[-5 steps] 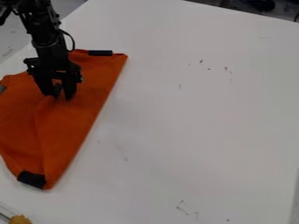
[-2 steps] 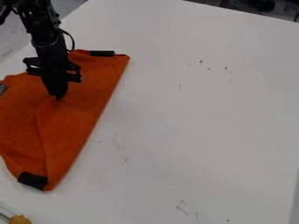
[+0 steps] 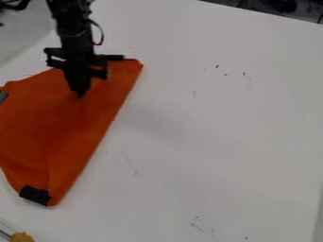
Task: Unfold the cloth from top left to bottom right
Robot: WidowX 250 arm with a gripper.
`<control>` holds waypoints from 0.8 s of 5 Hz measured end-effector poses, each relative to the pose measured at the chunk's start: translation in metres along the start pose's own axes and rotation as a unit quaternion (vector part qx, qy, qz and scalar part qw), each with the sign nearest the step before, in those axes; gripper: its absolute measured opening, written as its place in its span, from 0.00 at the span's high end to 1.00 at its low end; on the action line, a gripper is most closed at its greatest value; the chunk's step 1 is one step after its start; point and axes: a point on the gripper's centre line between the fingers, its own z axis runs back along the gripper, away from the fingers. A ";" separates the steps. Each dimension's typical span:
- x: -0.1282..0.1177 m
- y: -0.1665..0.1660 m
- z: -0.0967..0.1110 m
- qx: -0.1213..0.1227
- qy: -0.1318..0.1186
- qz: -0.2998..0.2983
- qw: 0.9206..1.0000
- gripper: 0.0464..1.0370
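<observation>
The black metal two-finger gripper (image 3: 80, 93) is positioned over the orange, roughly triangular fabric cloth (image 3: 72, 134), fingers closed together (cloth engagement cannot be determined).

The cloth (image 3: 75, 134) lay on the worktop (image 3: 221, 137). One tab (image 3: 35, 194) sat at the cloth's near end, another (image 3: 115, 57) at its far edge. The tool (image 3: 80, 93) was over the cloth's far part. A knobbly object (image 3: 21, 237) lay before the cloth, apart from it.

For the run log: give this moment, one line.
black two-finger end effector: closed, pinching orange fabric cloth; cloth: folded; surface: flat white table
</observation>
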 end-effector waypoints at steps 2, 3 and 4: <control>0.005 -0.035 0.009 -0.005 -0.010 -0.038 0.999 0.98; 0.009 -0.048 0.010 -0.020 -0.020 -0.058 0.998 0.98; 0.011 -0.063 0.010 -0.026 -0.028 -0.086 0.996 0.98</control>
